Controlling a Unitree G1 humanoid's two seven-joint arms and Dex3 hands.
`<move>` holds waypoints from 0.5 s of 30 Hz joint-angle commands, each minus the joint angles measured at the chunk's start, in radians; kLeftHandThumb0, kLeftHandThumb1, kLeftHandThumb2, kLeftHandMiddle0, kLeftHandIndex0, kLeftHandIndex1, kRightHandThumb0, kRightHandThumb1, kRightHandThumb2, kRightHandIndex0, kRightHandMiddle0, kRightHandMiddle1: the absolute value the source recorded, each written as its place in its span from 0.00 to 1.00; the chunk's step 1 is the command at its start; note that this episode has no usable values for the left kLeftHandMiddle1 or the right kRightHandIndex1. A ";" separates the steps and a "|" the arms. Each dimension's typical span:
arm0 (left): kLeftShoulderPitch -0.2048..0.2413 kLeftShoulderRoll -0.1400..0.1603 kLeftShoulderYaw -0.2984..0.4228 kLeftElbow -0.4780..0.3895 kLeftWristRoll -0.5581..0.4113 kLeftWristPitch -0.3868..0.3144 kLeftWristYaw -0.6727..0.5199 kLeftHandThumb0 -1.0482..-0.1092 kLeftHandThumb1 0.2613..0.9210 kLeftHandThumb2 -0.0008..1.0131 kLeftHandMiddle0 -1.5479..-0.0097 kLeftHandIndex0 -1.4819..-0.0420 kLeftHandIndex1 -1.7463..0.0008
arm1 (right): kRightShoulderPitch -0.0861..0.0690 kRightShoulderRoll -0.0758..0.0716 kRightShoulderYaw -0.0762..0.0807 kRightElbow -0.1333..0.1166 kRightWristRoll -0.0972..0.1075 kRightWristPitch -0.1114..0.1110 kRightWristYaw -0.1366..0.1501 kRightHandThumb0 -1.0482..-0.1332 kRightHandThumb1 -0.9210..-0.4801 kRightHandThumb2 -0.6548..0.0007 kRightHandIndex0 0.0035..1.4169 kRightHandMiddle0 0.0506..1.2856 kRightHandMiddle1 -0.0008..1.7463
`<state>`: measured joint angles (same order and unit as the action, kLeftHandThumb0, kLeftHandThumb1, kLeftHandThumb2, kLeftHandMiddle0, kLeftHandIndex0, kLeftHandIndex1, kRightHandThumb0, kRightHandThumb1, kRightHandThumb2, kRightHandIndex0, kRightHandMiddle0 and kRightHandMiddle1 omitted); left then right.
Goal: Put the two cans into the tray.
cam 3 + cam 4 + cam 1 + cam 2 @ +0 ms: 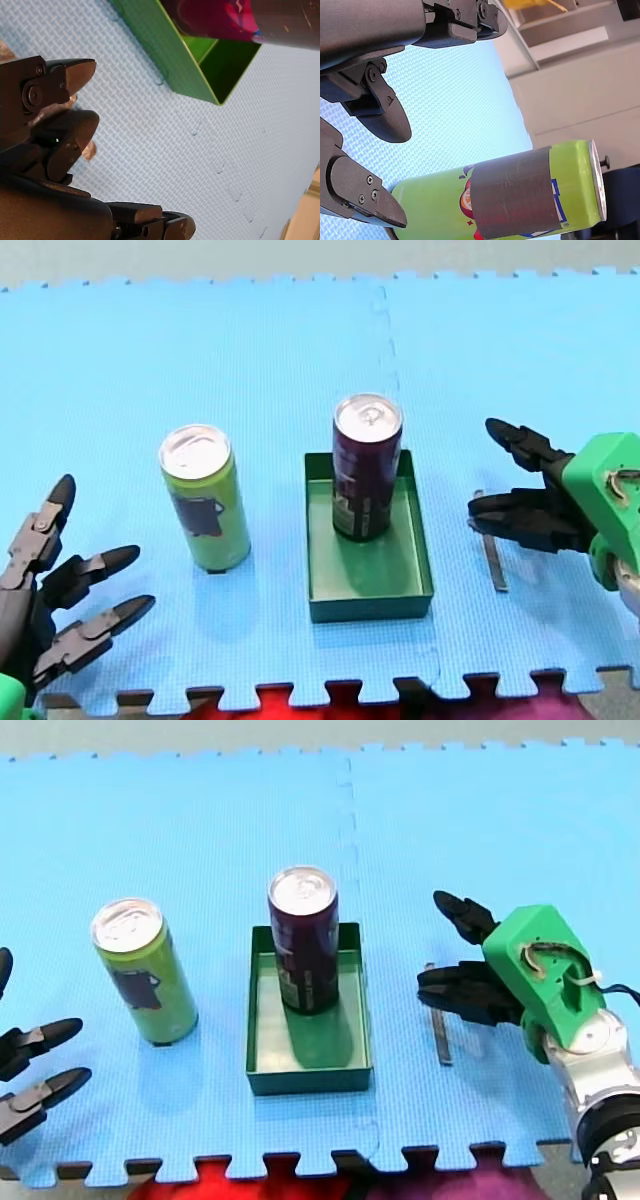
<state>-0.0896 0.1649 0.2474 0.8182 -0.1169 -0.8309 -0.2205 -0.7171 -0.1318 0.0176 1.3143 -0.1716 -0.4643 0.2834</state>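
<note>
A green can point(205, 495) stands upright on the blue mat, left of the green tray point(370, 605). A dark purple can point(367, 470) stands upright inside the tray, toward its far end. My left hand point(110, 550) is at the near left corner, a short way from the green can and holding nothing. My right hand point(482, 475) is to the right of the tray, level with the purple can, apart from it and holding nothing. The first wrist view shows the tray's wall point(185, 65) and the purple can point(225, 20). The second wrist view shows the green can point(520, 200) beyond dark fingers point(385, 120).
A blue foam mat point(150, 370) covers the table, with a seam running back from the tray. A thin grey strip point(493, 558) lies on the mat below my right hand. The mat's toothed front edge point(300, 695) is close to the tray.
</note>
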 commanded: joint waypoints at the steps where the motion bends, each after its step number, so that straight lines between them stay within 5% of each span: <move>1: -0.009 0.010 -0.004 0.002 0.003 0.008 0.007 0.01 0.61 0.01 0.56 0.93 1.00 | 0.001 -0.003 -0.001 -0.002 0.000 0.006 0.002 0.01 0.00 0.96 0.54 0.09 0.00; 15: -0.123 0.032 -0.009 0.127 -0.019 0.030 -0.037 0.00 0.65 0.01 0.55 0.93 1.00 | 0.004 -0.002 -0.006 -0.006 0.006 -0.001 0.004 0.03 0.00 0.94 0.54 0.08 0.00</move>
<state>-0.1992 0.1850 0.2383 0.9327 -0.1302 -0.8060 -0.2518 -0.7148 -0.1312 0.0139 1.3110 -0.1690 -0.4639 0.2866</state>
